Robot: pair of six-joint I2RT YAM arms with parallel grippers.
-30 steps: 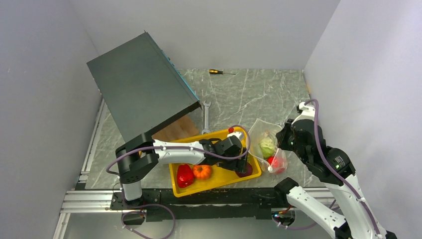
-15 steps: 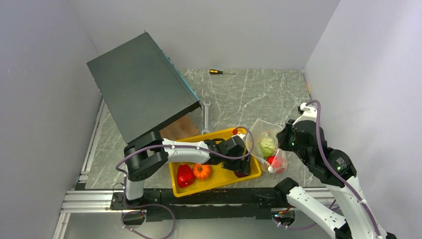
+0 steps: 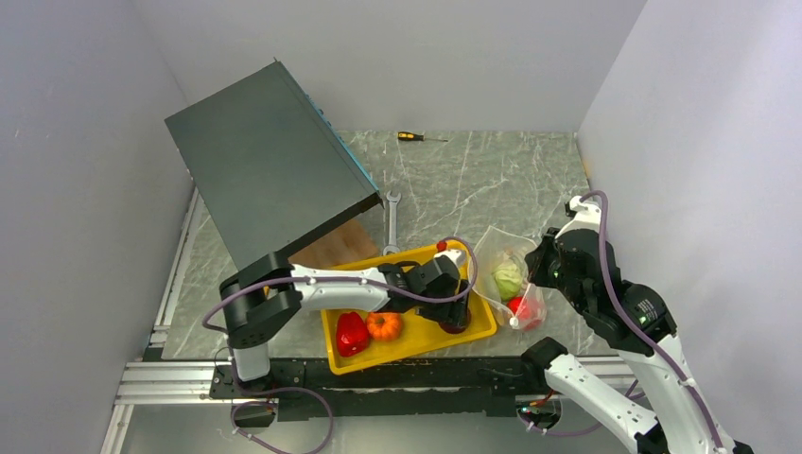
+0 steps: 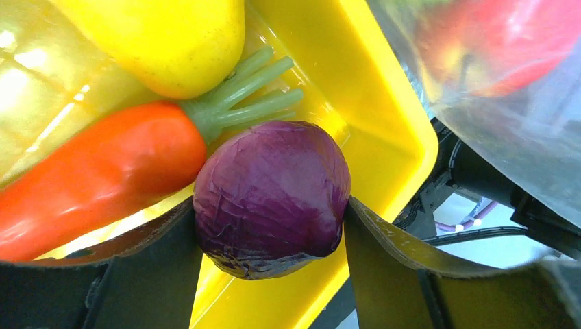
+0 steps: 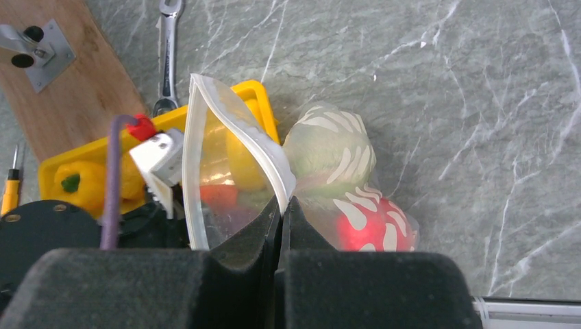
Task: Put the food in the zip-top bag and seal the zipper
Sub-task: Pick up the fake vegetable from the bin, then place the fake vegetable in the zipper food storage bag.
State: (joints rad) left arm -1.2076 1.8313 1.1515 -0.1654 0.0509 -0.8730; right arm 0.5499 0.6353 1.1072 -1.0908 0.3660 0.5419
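Far half of the marble worktop point(image 3: 492, 180) open for passage, apart from a small screwdriver point(image 3: 414, 137) by the back wall and a wrench point(image 3: 392, 219) lying beside a wooden board point(image 5: 82, 103). Far left blocked by a large dark slanted box point(image 3: 265, 161) overhanging that board. Near centre crowded by the yellow tray point(image 4: 384, 116). Left hand point(image 4: 271, 216) down in its right corner, fingers point(image 4: 157, 274) touching the purple onion point(image 4: 270, 178) on both sides. Carrot point(image 4: 103, 164) and yellow pepper point(image 4: 171, 38) just behind, tray wall close on the right. Just right of the tray, zip-top bag point(image 5: 226, 171) with mouth gaping, edge pinched in the closed right hand point(image 5: 282, 212). Cabbage point(image 5: 329, 147) and apple point(image 5: 370, 226) filling its bottom. Grey side wall point(image 3: 681, 113) close to the right arm.
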